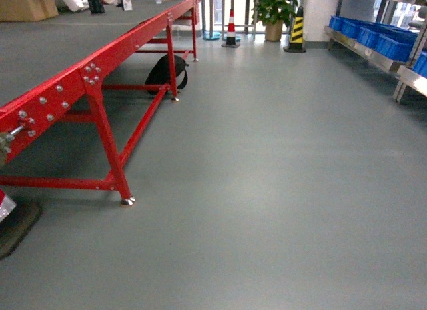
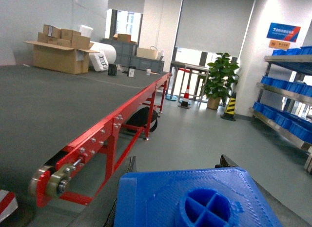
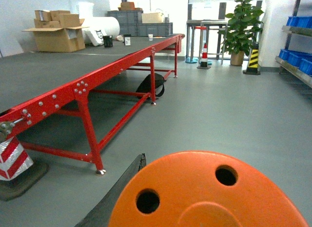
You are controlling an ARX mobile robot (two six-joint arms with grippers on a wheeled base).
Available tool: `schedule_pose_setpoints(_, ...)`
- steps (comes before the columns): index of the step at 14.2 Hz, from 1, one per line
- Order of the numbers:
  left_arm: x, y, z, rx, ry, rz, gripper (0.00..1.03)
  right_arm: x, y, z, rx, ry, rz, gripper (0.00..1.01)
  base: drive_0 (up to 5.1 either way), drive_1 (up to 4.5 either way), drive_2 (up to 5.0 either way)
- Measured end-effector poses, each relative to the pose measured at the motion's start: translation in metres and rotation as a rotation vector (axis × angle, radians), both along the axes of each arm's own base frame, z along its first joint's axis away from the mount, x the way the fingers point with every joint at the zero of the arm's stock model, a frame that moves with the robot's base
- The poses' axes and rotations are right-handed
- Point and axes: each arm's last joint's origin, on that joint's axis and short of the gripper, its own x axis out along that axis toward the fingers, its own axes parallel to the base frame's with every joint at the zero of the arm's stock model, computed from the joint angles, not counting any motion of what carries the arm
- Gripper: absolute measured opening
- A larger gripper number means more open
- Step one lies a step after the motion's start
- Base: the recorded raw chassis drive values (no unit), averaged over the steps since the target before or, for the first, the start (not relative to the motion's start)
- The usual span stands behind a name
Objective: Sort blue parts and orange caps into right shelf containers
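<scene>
Left wrist view: blue part [image 2: 195, 197] fills the foreground, left gripper finger [image 2: 127, 169] dark behind it, clamped on it as far as visible. Right wrist view: orange cap [image 3: 204, 193] close up against right gripper finger [image 3: 122, 188], apparently held. Blue crates [image 1: 373, 33] on right shelf [image 1: 363, 51]; contents not visible. Red conveyor [image 1: 87, 80] left.

My left gripper [image 2: 175, 161] shows only two dark finger [image 2: 130, 164] tips; my right finger [image 3: 127, 180] is one black tapered blade.
</scene>
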Motion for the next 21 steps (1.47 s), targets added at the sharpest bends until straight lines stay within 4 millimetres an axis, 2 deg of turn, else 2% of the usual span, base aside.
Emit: schedule_pose_setpoints(21,-0.0001,0.0002,0.0001,0.0,-0.001,0.001,0.43,0.0001,0.0,-0.0005,0.001,0.004,-0.001,0.42,4.8,-1.5,-3.5)
